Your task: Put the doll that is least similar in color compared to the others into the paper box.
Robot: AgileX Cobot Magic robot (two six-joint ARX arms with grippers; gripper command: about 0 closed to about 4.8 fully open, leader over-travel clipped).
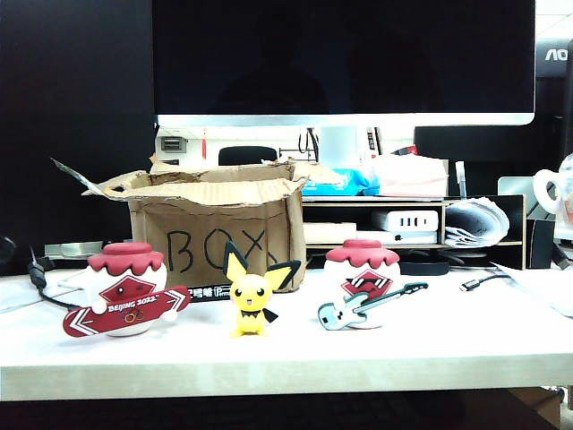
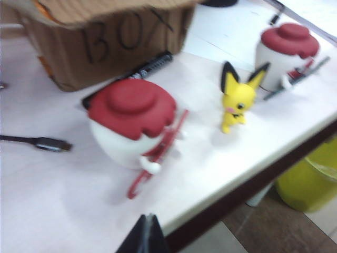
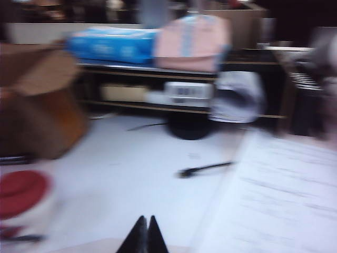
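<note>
The doll point(image 1: 252, 300) is best approached between the 2 red-and-white dolls; the left gripper point(image 2: 148, 224) and right gripper point(image 3: 145, 225) are both clenched empty, the box point(image 1: 210, 224) behind.

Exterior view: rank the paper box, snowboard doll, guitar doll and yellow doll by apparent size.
1. paper box, clearly the largest.
2. and 3. snowboard doll and guitar doll: the bodies look about alike, so I won't rank them.
4. yellow doll, the smallest.
</note>
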